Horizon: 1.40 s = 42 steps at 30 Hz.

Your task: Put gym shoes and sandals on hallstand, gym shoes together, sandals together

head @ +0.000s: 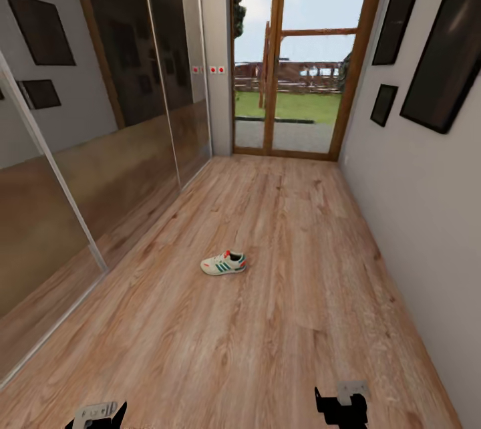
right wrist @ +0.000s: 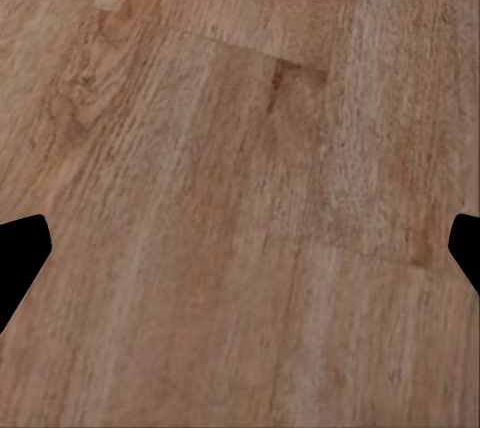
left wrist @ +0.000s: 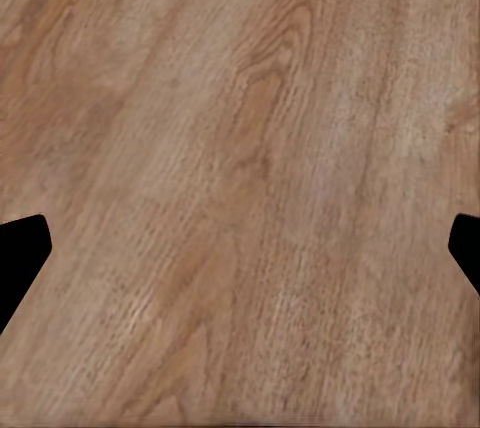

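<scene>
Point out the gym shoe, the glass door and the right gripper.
gym shoe (head: 224, 262), head view, on its green-striped side.
glass door (head: 304, 61), head view, on the pane right of the middle post.
right gripper (head: 341, 409), head view, on its black body at the frame's bottom.

One white low-top sneaker with green side stripes (head: 224, 262) lies on the brown wood-plank corridor floor (head: 280, 335), mid-corridor. Mirrored sliding panels (head: 100, 148) run left, a picture-hung wall (head: 414, 168) right, and a wood-framed glazed door (head: 300, 61), apparently, ahead.
</scene>
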Tool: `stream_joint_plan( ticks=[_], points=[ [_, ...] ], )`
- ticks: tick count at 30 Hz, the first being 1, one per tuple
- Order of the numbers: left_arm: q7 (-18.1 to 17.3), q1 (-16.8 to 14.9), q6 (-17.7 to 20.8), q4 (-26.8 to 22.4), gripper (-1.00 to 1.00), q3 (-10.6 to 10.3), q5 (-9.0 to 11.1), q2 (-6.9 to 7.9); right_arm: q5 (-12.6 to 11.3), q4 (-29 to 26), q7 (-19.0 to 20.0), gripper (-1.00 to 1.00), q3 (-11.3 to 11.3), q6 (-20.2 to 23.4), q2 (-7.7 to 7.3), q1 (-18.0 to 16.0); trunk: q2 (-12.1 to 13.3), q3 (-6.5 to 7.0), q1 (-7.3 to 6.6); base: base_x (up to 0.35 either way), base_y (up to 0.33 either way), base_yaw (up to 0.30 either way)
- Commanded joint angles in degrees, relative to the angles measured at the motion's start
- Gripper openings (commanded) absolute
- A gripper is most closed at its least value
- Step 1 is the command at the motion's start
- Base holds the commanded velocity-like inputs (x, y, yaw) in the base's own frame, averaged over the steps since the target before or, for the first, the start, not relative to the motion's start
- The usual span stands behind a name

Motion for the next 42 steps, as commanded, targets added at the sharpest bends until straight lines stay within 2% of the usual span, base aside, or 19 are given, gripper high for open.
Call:
stream_joint_plan(
  ticks=[1,24,42],
  points=[
    [-0.31,-0.07,-0.24,0.03,1.00,0.49,-0.58,-0.03,-0.08,0.01,-0.34,1.00,0.48,-0.08,0.00,0.00,-0.02,-0.05,0.00,0.087,-0.266,0.278],
    [-0.31,-0.07,-0.24,0.03,1.00,0.75,-0.48,0.05,-0.08,0.01,-0.34,1.00,0.48,-0.08,0.02,-0.02,-0.02,-0.05,0.00,0.107,-0.265,0.279],
    [-0.31,-0.07,-0.24,0.01,1.00,0.75,-0.48,-0.01,-0.08,0.01,-0.34,1.00,0.48,-0.08,0.10,-0.05,-0.02,-0.05,0.00,0.247,-0.200,0.279]
  ],
)
